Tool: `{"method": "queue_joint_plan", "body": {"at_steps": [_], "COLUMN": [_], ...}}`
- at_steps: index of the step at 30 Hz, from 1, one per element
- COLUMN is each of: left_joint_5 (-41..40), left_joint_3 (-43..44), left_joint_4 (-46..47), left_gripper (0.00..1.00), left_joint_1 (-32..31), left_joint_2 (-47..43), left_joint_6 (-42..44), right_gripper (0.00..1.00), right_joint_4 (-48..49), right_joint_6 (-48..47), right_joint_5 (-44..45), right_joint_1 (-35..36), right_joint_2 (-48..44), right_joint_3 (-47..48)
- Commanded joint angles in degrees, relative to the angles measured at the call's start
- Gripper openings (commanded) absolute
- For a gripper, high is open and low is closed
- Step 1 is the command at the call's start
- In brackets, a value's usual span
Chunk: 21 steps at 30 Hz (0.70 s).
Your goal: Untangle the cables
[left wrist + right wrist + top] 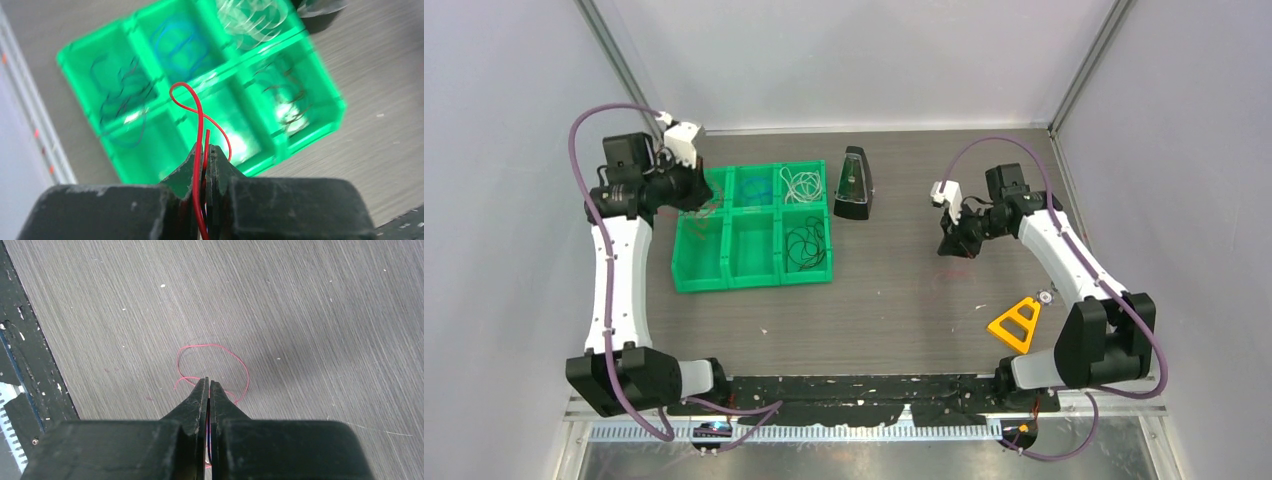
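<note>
you're sorting freed wires. your left gripper (206, 149) is clamping a thin red flexible wire (201, 122) above the green plastic six-compartment tray (754, 283). next you're likely needing to lower it into a bare-looking compartment and let go. your right gripper (208, 382), well right of the tray, is seemingly pinching shut on a second thin red wire loop (210, 345). no readable writing is showing.

The grey wood-grain table (894, 300) carries a green six-compartment bin (754, 279), a black pyramid-shaped object (854, 190) and a yellow triangle (1002, 328).
</note>
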Motion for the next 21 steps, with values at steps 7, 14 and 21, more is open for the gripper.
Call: {"method": "queue_joint_plan", "body": {"at_steps": [7, 14, 21], "left_joint_5": [-21.01, -19.3, -14.63], "left_joint_3": [-11.66, -15.29, -8.56], "left_joint_4": [4.08, 7.51, 6.9], "left_gripper": [0.0, 0.0, 0.48], "left_joint_1": [4.9, 4.83, 4.82], "left_joint_2": [5.72, 13.48, 19.59], "left_joint_6": [2.96, 2.78, 1.96], "right_gripper": [0.05, 0.05, 0.05], "right_joint_4": [-0.6, -1.65, -2.34], "right_joint_6": [0.38, 0.66, 1.4], "right_joint_5": [-1.09, 0.0, -0.27], "right_joint_1": [-0.05, -0.04, -0.02], "right_joint_2": [1.14, 1.34, 2.39], "right_joint_3": [4.88, 5.93, 7.39]}}
